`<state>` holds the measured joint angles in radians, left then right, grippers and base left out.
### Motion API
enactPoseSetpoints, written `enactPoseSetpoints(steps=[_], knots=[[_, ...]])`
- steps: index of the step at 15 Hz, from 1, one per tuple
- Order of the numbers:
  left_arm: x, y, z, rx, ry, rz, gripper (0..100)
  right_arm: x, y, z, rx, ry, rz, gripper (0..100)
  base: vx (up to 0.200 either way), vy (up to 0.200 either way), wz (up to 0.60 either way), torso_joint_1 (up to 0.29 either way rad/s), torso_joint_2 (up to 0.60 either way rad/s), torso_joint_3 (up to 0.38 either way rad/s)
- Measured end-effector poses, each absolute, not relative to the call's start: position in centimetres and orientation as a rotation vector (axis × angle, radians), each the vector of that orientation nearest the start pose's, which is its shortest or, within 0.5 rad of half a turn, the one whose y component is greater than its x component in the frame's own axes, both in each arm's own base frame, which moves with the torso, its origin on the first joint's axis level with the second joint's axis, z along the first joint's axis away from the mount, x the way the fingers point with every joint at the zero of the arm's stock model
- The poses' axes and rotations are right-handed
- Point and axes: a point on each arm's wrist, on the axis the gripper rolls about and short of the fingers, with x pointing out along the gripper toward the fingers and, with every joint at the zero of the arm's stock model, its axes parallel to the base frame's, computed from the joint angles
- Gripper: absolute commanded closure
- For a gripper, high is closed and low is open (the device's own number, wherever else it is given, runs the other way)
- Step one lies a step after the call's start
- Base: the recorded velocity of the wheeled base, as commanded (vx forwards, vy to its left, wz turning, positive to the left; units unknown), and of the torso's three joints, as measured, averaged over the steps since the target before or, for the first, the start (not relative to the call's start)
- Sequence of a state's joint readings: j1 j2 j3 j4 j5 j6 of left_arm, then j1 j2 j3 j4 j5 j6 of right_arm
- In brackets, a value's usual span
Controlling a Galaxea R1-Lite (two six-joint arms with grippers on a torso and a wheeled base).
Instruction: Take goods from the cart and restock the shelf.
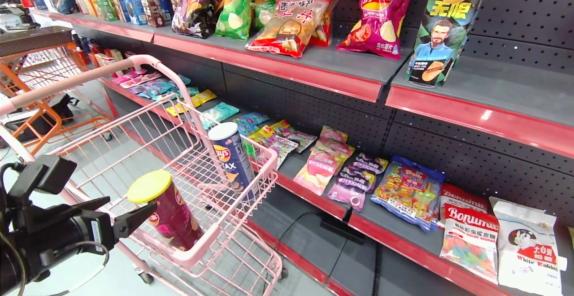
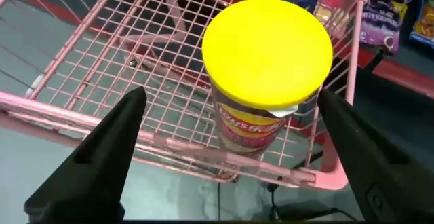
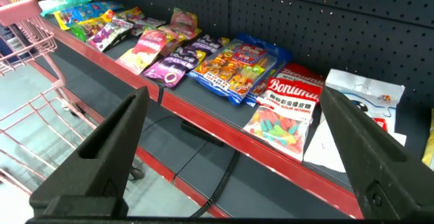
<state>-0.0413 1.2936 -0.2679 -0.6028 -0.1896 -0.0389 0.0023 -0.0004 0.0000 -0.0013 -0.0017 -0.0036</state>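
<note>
The cart rim (image 1: 199, 247) hides from us the base of the yellow-lidded can (image 2: 266, 51); our left gripper (image 2: 230, 96) and right gripper (image 3: 234, 96) both gape wide

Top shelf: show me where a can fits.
Top shelf is bare right of the tall bag. A narrower strip lies in front of the magenta bag. Left of that, chip bags and boxes crowd it.

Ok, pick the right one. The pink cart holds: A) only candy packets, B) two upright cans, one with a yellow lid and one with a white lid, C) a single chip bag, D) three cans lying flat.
B: two cans stand upright inside the pink cart, the dark red can with the yellow lid and the blue can with the white lid.
</note>
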Motion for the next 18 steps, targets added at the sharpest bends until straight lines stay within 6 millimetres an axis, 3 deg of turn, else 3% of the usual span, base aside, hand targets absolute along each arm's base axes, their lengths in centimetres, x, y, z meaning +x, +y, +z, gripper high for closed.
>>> enactPoseSetpoints(steps=[6, 18], knots=[[19.3, -1.9, 12.3, 0.010, 0.423, -0.304, 0, -2.3, 0.0, 7.6, -0.004, -0.002, 0.001, 0, 0.000, 0.000, 0.00, 0.000, 0.00, 0.000], [20.8, -3.7, 10.1, 0.023, 0.508, -0.384, 0, -2.3, 0.0, 7.6, -0.004, -0.002, 0.001, 0, 0.000, 0.000, 0.00, 0.000, 0.00, 0.000]])
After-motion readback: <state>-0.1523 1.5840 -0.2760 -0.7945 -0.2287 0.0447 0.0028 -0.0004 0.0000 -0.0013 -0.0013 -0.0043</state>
